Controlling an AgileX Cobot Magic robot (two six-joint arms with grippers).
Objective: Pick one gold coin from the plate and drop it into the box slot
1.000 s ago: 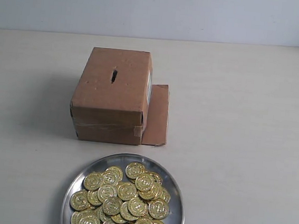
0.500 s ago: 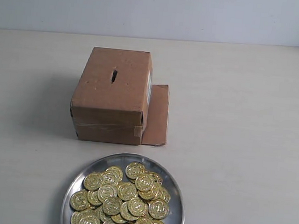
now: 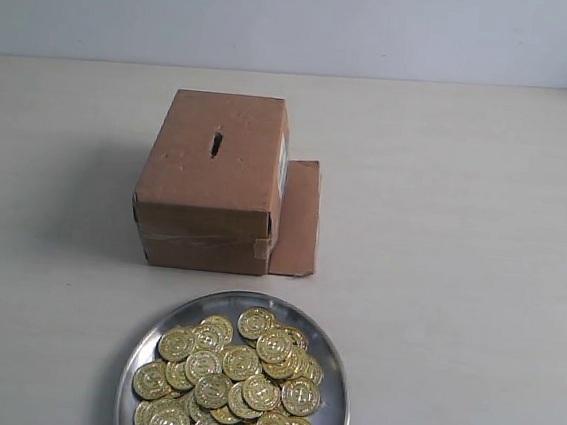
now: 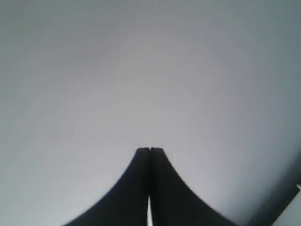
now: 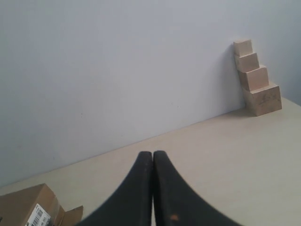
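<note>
A round silver plate (image 3: 331, 363) heaped with several gold coins (image 3: 239, 361) sits at the table's front edge in the exterior view. Behind it stands the brown cardboard box (image 3: 211, 180), its dark slot (image 3: 216, 145) cut in the top, a white label on its right side and a loose flap (image 3: 298, 219) lying flat beside it. Neither arm appears in the exterior view. My left gripper (image 4: 149, 149) is shut and empty, facing a blank grey wall. My right gripper (image 5: 153, 153) is shut and empty; a corner of the box (image 5: 28, 207) shows beside it.
A stepped stack of pale wooden blocks (image 5: 256, 77) leans against the wall at the table's far side in the right wrist view. A plain grey wall backs the light tabletop (image 3: 462, 240).
</note>
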